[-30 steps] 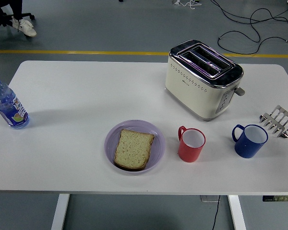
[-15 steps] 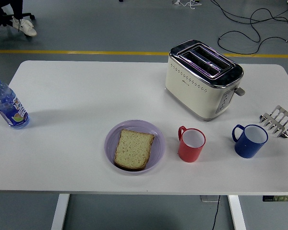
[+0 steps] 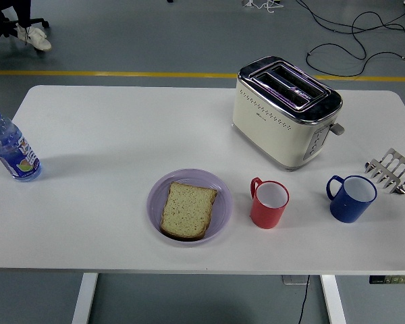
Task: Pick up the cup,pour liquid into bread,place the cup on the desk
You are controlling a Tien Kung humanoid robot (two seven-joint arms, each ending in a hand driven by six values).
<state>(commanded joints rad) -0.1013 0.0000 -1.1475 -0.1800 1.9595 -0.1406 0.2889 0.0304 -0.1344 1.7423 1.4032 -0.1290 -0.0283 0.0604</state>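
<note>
A red cup (image 3: 268,203) stands upright on the white table (image 3: 108,128), handle to its left, just right of a purple plate (image 3: 221,202). A slice of bread (image 3: 187,210) lies on the plate. A blue cup (image 3: 351,198) stands upright further right, handle to its left. Neither robot hand is in view.
A cream toaster (image 3: 285,110) stands behind the cups. A metal toast rack (image 3: 391,169) is at the right edge. A water bottle (image 3: 11,147) stands at the left edge. A seated person's shoes (image 3: 32,37) show on the floor at top left.
</note>
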